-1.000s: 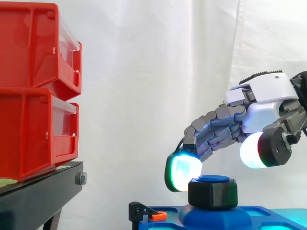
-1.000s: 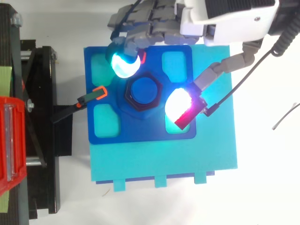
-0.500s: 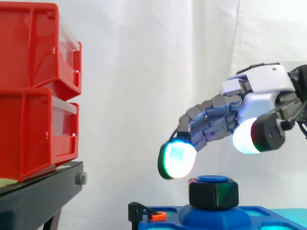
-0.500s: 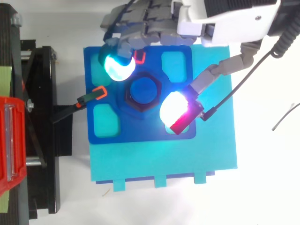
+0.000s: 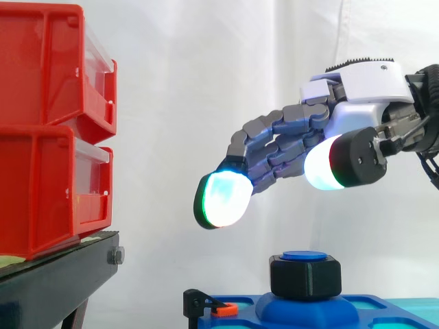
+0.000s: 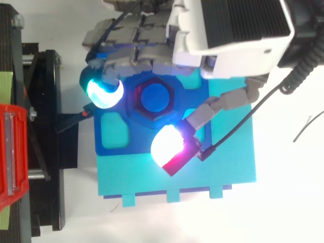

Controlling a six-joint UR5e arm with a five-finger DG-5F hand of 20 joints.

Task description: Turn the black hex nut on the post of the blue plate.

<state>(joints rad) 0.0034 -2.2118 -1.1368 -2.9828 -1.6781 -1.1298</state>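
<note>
The black hex nut (image 5: 305, 277) sits on the blue post (image 6: 156, 96) at the middle of the blue plate (image 6: 152, 147). My hand (image 5: 357, 103) hovers well above the nut, clear of it, with the fingers loosely spread and nothing between them. One glowing fingertip (image 5: 221, 199) hangs to the left of the nut and the thumb's pad (image 5: 321, 162) is above it. In the top view the fingertips (image 6: 104, 92) stand either side of the nut.
Two stacked red bins (image 5: 55, 130) stand on a black stand (image 5: 58, 281) at the left. An orange-tipped black clamp (image 5: 216, 307) grips the plate's left edge. The plate rests on a turquoise base (image 6: 202, 177).
The hand has risen from nut height to well above it and shifted left. The nut stays on its post.
</note>
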